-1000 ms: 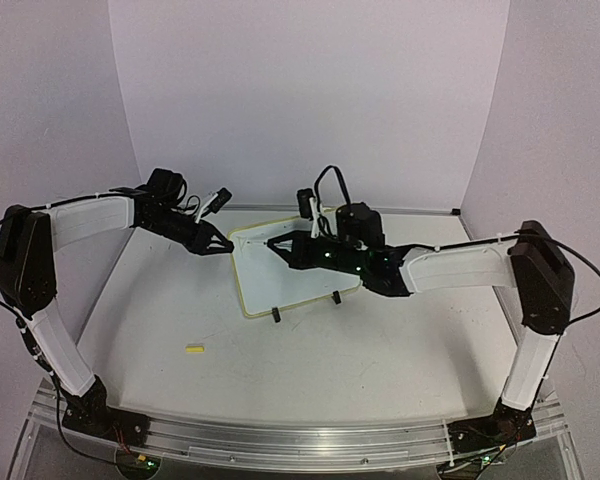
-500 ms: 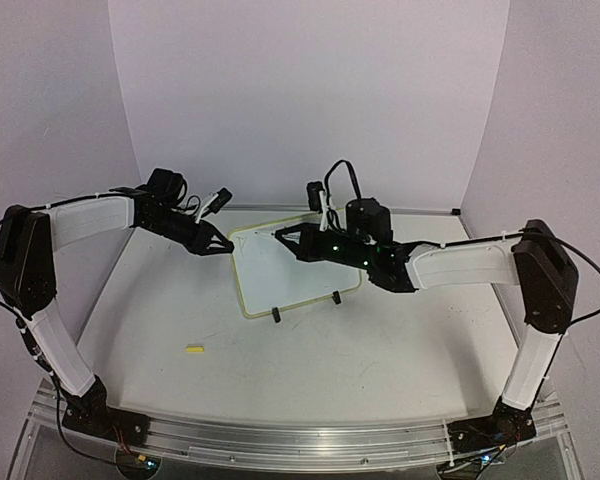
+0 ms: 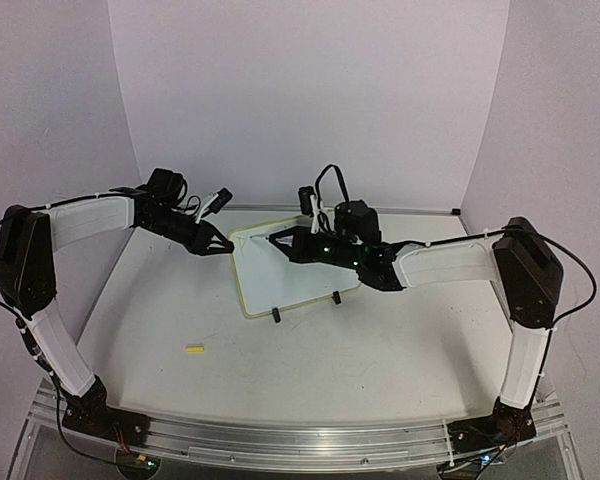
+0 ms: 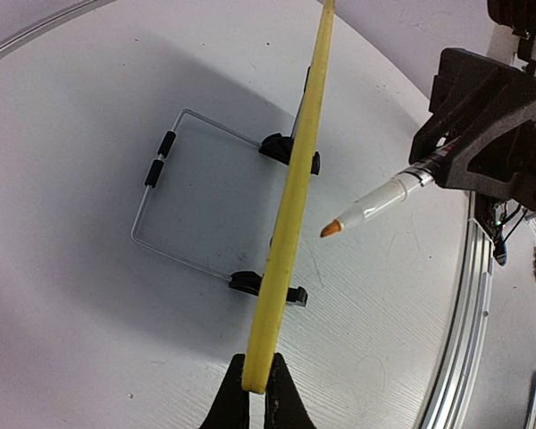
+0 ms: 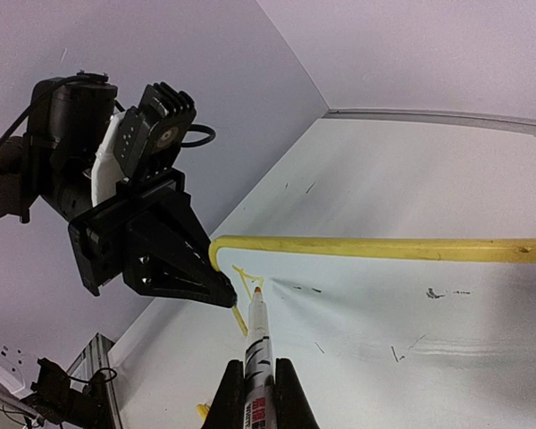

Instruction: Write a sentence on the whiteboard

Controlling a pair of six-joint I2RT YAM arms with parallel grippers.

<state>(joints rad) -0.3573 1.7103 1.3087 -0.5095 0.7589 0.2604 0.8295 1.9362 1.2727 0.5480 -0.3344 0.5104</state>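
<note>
The whiteboard (image 3: 285,275) stands tilted on two black feet (image 3: 276,316) at mid table. My left gripper (image 3: 223,248) is shut on its yellow left rim (image 4: 295,197), jaws clamped at the edge (image 4: 256,393). My right gripper (image 3: 277,240) is shut on a marker (image 5: 259,344) with an orange tip (image 5: 257,290), held by the board's upper left corner. In the left wrist view the tip (image 4: 330,229) stands a little off the face. Of the sentence, only a short angular yellow stroke (image 5: 243,275) and a few faint dark specks (image 5: 438,292) show.
A small yellow cap (image 3: 194,349) lies on the table near the front left. A wire stand (image 4: 161,201) props the board from behind. The back wall and a metal strip (image 3: 420,210) run close behind the board.
My right gripper with the marker rose toward the board's top edge, then shifted slightly left toward the upper left corner. The left arm and the board have not moved.
</note>
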